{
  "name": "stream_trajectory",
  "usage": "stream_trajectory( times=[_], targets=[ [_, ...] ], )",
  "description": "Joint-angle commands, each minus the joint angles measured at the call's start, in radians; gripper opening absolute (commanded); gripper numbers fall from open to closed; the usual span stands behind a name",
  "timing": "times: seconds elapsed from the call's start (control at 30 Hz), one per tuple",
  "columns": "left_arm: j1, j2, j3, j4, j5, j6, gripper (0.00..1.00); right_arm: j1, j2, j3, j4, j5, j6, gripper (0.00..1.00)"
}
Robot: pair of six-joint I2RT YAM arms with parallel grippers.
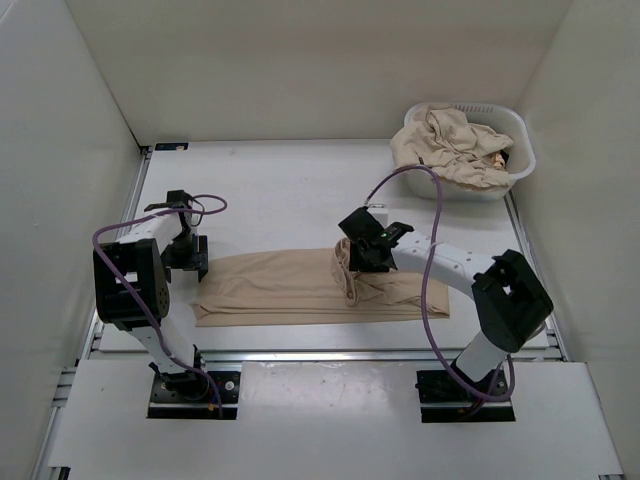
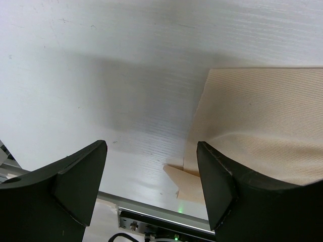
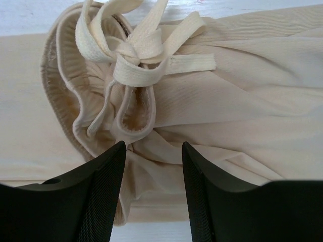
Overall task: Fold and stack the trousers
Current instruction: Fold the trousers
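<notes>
One pair of beige trousers [image 1: 280,288] lies flat across the near part of the table, with its waistband and white drawstring [image 3: 136,50] bunched near the middle. My left gripper [image 1: 187,257] is open and empty at the trousers' left end. In the left wrist view the gripper [image 2: 151,176] is over bare table and the cloth's corner [image 2: 262,116] lies by the right finger. My right gripper [image 1: 362,250] is open just over the waistband. In the right wrist view the gripper [image 3: 154,171] straddles wrinkled fabric [image 3: 242,111] below the drawstring knot.
A white laundry basket [image 1: 518,150] stands at the back right corner, holding more crumpled beige trousers [image 1: 450,145]. White walls enclose the table [image 1: 280,190] on three sides. A metal rail [image 2: 151,204] runs along the near table edge.
</notes>
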Motion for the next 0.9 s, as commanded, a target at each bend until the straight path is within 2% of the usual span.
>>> stream_trajectory(
  times=[0.0, 0.17, 0.3, 0.37, 0.4, 0.43, 0.53, 0.57, 0.7, 0.87],
  targets=[
    [0.0, -0.049, 0.007, -0.003, -0.021, -0.002, 0.83, -0.013, 0.025, 0.049, 0.053, -0.006, -0.039, 0.54],
    [0.0, -0.049, -0.002, -0.003, -0.021, -0.002, 0.83, -0.032, 0.073, 0.049, 0.08, -0.006, -0.062, 0.49],
    [0.0, -0.049, -0.002, -0.003, -0.021, -0.002, 0.83, -0.032, 0.096, 0.049, 0.166, -0.115, -0.106, 0.48],
    [0.0, -0.049, -0.002, -0.003, -0.021, -0.002, 0.83, -0.032, 0.108, 0.049, 0.201, -0.182, -0.097, 0.44],
    [0.0, -0.049, -0.002, -0.003, -0.021, -0.002, 0.83, -0.032, 0.117, 0.049, 0.202, -0.193, -0.088, 0.4],
    [0.0, -0.049, -0.002, -0.003, -0.021, -0.002, 0.83, -0.032, 0.117, 0.049, 0.212, -0.193, -0.077, 0.27],
    [0.0, -0.049, -0.011, -0.003, -0.021, -0.002, 0.83, -0.032, 0.117, 0.025, 0.212, -0.175, -0.056, 0.03],
    [0.0, -0.049, -0.011, -0.003, -0.021, -0.002, 0.83, -0.032, 0.104, 0.014, 0.212, -0.164, -0.043, 0.0],
    [0.0, -0.049, -0.022, -0.003, -0.012, -0.002, 0.83, -0.021, 0.039, -0.019, 0.216, -0.144, -0.057, 0.0],
    [0.009, -0.049, -0.031, -0.003, -0.003, -0.002, 0.83, 0.074, -0.047, 0.04, 0.055, -0.038, -0.12, 0.0]
  ],
)
